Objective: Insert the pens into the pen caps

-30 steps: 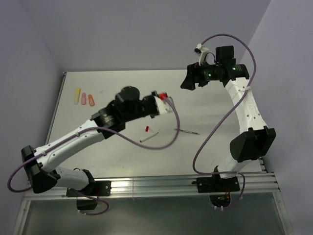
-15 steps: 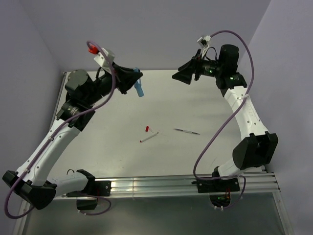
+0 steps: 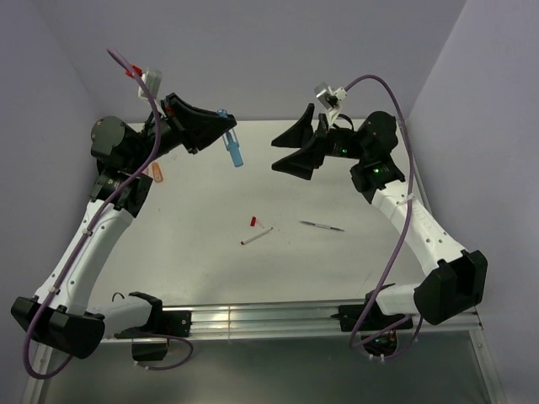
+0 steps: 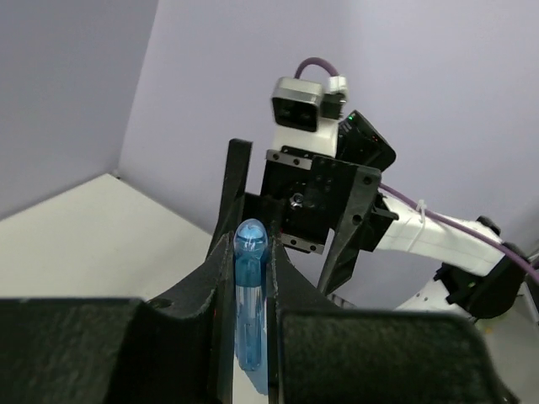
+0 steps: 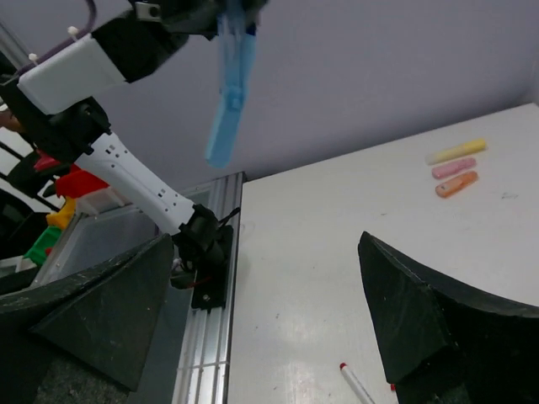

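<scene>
well, we see a flat white table [image 3: 202, 269] between pale lilac walls [image 3: 278, 50]; our left gripper [image 3: 228, 129] pinches a translucent blue plastic pen [image 3: 236, 154], right gripper [image 3: 276, 156] gapes empty.

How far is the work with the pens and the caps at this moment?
Done, perhaps: the yellow pen, pink pen and orange pen lie in a row; whether they are capped is too small to tell. In hand: the left pincer is shut on the blue pen, raised before the open right pincer. Left: the red cap, white pen and grey pen lie loose on the table.
</scene>
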You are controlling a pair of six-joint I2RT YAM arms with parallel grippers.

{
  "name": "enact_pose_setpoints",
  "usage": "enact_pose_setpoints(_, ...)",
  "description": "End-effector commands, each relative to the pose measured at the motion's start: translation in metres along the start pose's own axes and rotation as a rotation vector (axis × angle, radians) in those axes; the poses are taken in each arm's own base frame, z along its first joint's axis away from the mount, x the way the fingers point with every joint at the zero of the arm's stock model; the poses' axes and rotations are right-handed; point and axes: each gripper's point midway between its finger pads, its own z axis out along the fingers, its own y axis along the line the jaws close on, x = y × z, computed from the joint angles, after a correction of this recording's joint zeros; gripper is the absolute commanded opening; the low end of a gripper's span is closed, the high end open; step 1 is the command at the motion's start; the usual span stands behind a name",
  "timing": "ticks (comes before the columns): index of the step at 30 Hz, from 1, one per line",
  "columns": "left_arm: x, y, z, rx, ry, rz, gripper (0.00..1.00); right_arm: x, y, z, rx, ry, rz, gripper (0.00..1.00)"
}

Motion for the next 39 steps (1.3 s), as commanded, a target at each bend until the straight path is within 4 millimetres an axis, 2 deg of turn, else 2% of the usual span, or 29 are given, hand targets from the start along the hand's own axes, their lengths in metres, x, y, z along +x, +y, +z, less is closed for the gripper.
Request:
enact_pose_setpoints(1, -0.01, -0.016, -0.006, 0.088, -0.029, -0.087, 0.0, -0.014, 0.018, -0.001, -0.031, -0.039, -0.095, 0.97)
enact_pose_setpoints(6, -0.006, -0.013, -0.008, 0.102, -0.033, -0.11, 0.0, -0.016, 0.03, 0.01, -0.097, -0.017, -0.127, 0.96)
enact_pose_setpoints(9, -0.004, -0.012, -0.009, 0.102, -0.031, -0.116, 0.0, -0.013, 0.023, 0.018, -0.1, -0.012, -0.105, 0.95)
enact_pose_setpoints(23, 0.006, -0.004, -0.009, 0.095, -0.028, -0.172, 0.0, -0.005, 0.043, 0.04, -0.218, 0.028, -0.14, 0.91)
enact_pose_setpoints(30, 0.002, -0.004, -0.007, 0.104, -0.033, -0.169, 0.0, 0.004, 0.04, 0.053, -0.239, 0.043, -0.114, 0.9)
enact_pose_setpoints(39, 0.002, -0.003, -0.003, 0.106, -0.029, -0.159, 0.0, 0.0, 0.042, 0.065, -0.264, 0.046, -0.096, 0.82)
